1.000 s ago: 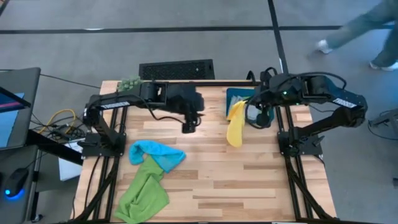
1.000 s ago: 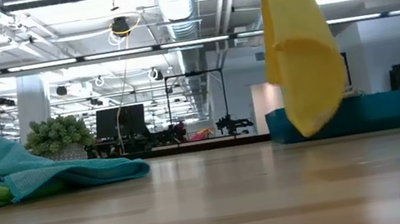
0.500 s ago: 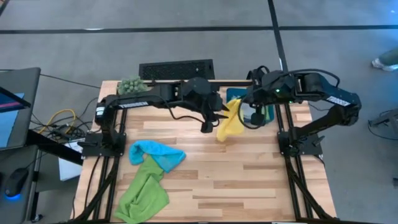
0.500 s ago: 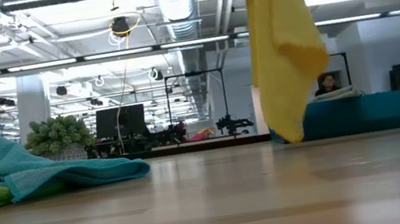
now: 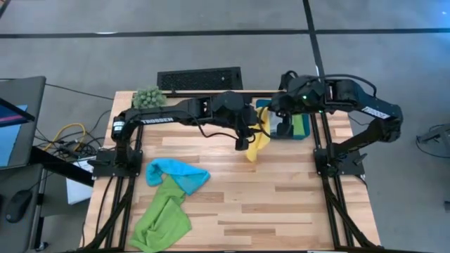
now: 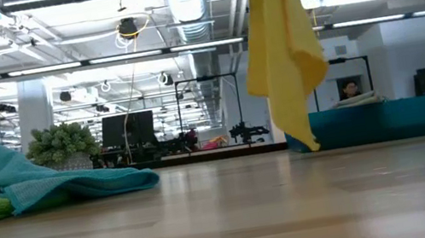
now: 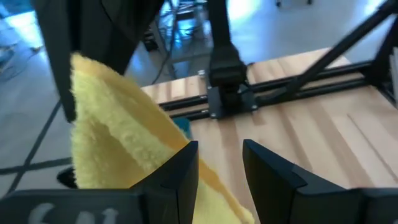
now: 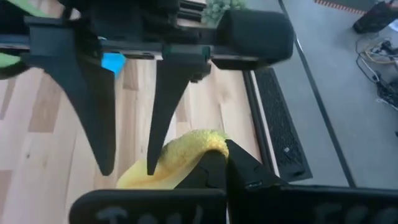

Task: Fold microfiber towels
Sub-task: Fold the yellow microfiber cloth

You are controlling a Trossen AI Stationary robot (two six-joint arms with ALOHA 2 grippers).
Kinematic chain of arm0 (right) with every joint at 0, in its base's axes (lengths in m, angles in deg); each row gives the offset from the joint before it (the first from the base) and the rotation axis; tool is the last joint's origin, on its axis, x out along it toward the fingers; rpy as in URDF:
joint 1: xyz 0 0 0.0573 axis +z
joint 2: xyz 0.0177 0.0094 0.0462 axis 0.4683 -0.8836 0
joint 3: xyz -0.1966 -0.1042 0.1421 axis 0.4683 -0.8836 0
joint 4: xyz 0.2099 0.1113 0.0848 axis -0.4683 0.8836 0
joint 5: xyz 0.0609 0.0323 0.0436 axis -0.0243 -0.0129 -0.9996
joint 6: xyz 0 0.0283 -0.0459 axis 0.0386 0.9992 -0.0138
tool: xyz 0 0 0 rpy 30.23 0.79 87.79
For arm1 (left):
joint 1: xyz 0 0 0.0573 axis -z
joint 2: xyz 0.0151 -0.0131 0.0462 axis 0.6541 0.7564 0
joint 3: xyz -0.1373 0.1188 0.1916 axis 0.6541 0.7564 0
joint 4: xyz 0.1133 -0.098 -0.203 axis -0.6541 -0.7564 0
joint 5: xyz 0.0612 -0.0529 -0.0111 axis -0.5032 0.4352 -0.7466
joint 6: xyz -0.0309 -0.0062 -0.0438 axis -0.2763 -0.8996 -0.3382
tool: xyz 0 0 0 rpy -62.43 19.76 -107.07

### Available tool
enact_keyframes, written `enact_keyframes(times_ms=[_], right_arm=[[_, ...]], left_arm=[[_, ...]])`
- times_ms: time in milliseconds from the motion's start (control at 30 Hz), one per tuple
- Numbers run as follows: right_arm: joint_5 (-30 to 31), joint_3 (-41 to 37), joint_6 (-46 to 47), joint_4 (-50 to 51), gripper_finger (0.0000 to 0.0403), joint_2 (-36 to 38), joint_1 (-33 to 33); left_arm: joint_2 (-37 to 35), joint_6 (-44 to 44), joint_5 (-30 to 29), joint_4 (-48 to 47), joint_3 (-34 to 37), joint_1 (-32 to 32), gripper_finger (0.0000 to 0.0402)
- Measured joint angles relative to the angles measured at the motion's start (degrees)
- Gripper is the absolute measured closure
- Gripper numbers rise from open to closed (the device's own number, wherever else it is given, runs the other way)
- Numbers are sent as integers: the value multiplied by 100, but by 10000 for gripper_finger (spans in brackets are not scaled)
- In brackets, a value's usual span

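Observation:
A yellow towel [image 5: 257, 139] hangs from my right gripper [image 8: 217, 157], which is shut on its top over the table's far middle. The towel's lowest corner [image 6: 310, 144] hangs close to the tabletop. My left gripper [image 7: 217, 158] is open and has reached in from the table's left, its fingers standing at the towel's side edge [image 7: 134, 140]. A light blue towel [image 5: 176, 174] and a lime green towel [image 5: 163, 218] lie crumpled at the near left. A dark teal bin stands at the far right. My right gripper pinches the yellow towel's bunched top [image 8: 194, 146] between its two fingers, coming slanting down from the table's right. The towel hangs slack below the fingers, in folds. Of my left gripper I cannot tell whether its finger [image 7: 185, 167] touches the towel beside it.
A fuzzy green plant ball [image 5: 148, 96] stands at the far left corner. A black slab [image 5: 200, 79] lies beyond the far edge. Bare wood [image 5: 281, 204] stretches over the near right half. A person [image 6: 350, 89] sits far back in the room.
My left gripper has gone toward the table's right, up to the yellow towel, and tipped from steeply down to nearer level. My right gripper has carried the hanging towel a little toward the table's left, and the towel has swung with it.

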Motion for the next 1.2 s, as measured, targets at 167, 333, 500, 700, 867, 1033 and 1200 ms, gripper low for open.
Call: enact_keyframes(times_ms=[167, 333, 500, 700, 867, 1033, 1200], right_arm=[[0, -2, 0, -146, 395, 2, -106], [-1, -2, -42, -249, 395, 2, -155], [-2, -2, -57, -249, 395, 2, -155], [-1, -2, -58, -249, 395, 2, -155], [0, -4, -59, -249, 395, 2, -155], [-2, -7, -55, -247, 395, 2, -155], [-2, -9, -52, -247, 395, 5, -155]], left_arm=[[107, -166, -500, 56, 2, -2, 283], [241, -198, -734, 81, 5, 3, 283], [365, -251, -946, 161, 0, 16, 283], [615, -389, -979, -188, -4, 27, 283], [845, -196, -643, -647, -10, 29, 283], [977, -188, -518, -979, -11, 44, 283], [1046, -179, -380, -1426, -1, 44, 283]])
